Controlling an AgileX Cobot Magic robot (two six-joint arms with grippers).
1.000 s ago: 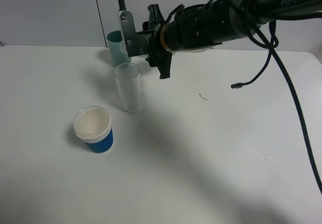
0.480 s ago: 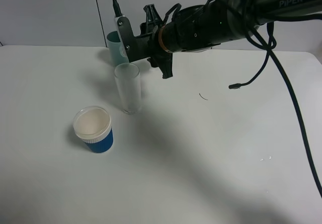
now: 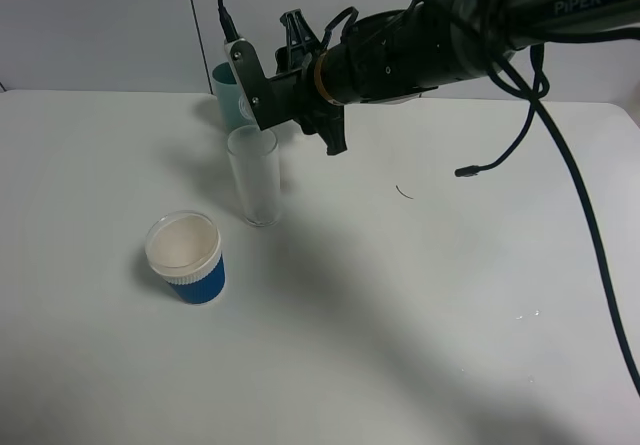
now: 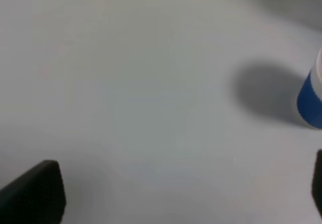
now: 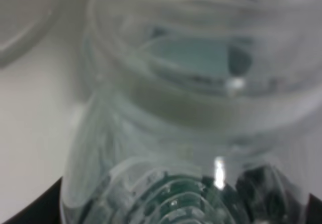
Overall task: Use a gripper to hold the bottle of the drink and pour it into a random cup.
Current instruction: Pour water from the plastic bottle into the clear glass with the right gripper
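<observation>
Black right claw (image 3: 302, 85), clamped around bottle (image 5: 191, 148)

My right hand (image 3: 290, 93) looks like matt black plastic, and the arm (image 3: 560, 5) behind it is black too, with a slight sheen. The bracket (image 3: 248, 83) beside my hand is dull grey metal. The bottle (image 5: 191, 133) is clear, glossy plastic with a ribbed body. It catches bright glints, and its dark green label (image 5: 176, 204) shows through. The tall cup (image 3: 255, 177) is clear, smooth and shiny like glass. The blue cup (image 3: 190, 263) has a ribbed matt wall and a smooth white rim. The teal cup (image 3: 224, 95) is opaque and dull. The table (image 3: 420, 315) is smooth, matt white.
</observation>
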